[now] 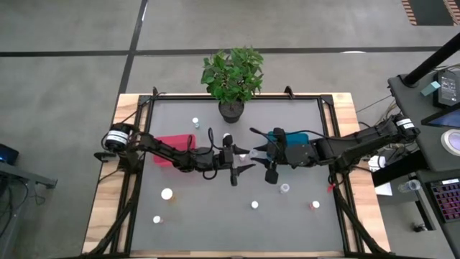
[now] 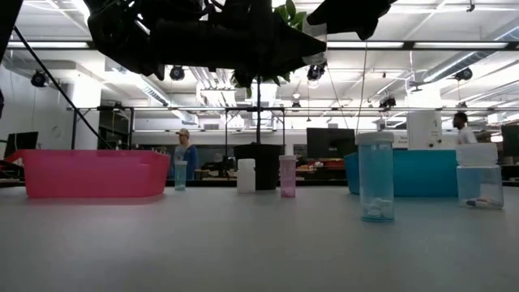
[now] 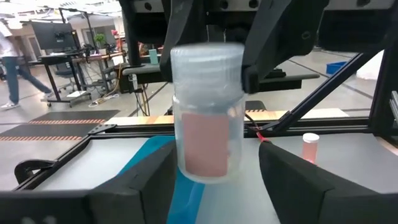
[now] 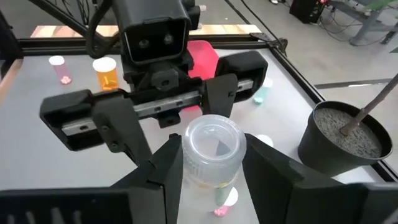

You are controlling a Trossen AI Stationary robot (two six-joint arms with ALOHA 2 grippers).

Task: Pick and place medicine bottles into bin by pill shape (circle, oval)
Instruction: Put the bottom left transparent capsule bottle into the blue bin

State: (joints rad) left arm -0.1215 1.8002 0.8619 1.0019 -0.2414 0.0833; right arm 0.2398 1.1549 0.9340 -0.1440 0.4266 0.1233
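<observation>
A clear bottle [image 3: 208, 124] with a pale cap and pink contents is held upright in the air over the middle of the table [image 1: 244, 152]. My right gripper [image 4: 212, 165] is shut on it, reaching in from the right. My left gripper [image 3: 214, 180] is open, and its two fingers stand on either side of the bottle's body; I cannot tell whether they touch it. The red bin [image 1: 172, 144] stands on the table under my left arm. The teal bin [image 1: 291, 137] stands partly hidden under my right arm. My right gripper pinches the bottle's cap [image 4: 214, 140] between its two fingers [image 4: 165, 174], one on each side of the cap. The fingers slant down from above and from the table's right, along the bottle's length. The bottle hangs upright below them, cap up, clear of the table.
A black plant pot [image 1: 231, 108] stands at the far middle. Loose bottles stand at the far side [image 1: 195, 122], near the pot [image 1: 227, 138], near left [image 1: 167, 193], and near right [image 1: 284, 188], [image 1: 315, 205]. People stand in the room beyond the table.
</observation>
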